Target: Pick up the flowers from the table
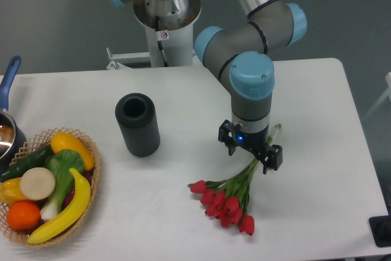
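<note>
The flowers [227, 200] are a small bunch of red tulip buds lying on the white table [183, 169] at the front right. Their thin green stems run up and right, under my gripper [251, 153], to a tip near the arm. My gripper points straight down over the stems, well above the table. Its two black fingers stand apart on either side of the stems, so it looks open. The fingers do not touch the stems.
A black ribbed cylinder [137, 124] stands upright left of the gripper. A wicker basket [91, 151] with fake fruit and vegetables sits at the front left. A pot with a blue handle [8, 77] is at the left edge. The robot base [166, 22] is at the back.
</note>
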Robot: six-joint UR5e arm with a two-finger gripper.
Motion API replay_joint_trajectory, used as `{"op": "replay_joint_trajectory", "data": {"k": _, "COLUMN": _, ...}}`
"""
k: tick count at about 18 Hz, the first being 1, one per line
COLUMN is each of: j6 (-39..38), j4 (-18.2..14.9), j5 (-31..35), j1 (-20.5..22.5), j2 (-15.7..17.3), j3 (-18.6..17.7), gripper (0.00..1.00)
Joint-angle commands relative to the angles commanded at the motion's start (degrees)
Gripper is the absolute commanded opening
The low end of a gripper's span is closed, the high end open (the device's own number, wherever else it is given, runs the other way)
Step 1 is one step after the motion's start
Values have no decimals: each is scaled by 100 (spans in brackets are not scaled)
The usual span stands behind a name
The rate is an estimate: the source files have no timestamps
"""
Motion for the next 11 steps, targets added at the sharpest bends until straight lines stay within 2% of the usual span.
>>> {"op": "replay_joint_trajectory", "data": {"k": 9, "j6": -26, "j4": 140, "j5": 0, "j1": -9, "j2": -35, "j3": -70, "gripper": 100}}
{"op": "replay_joint_trajectory", "data": {"k": 11, "j6": -18, "j4": 438, "j5": 0, "j1": -9, "j2": -123, "j3": -245, "gripper": 100}}
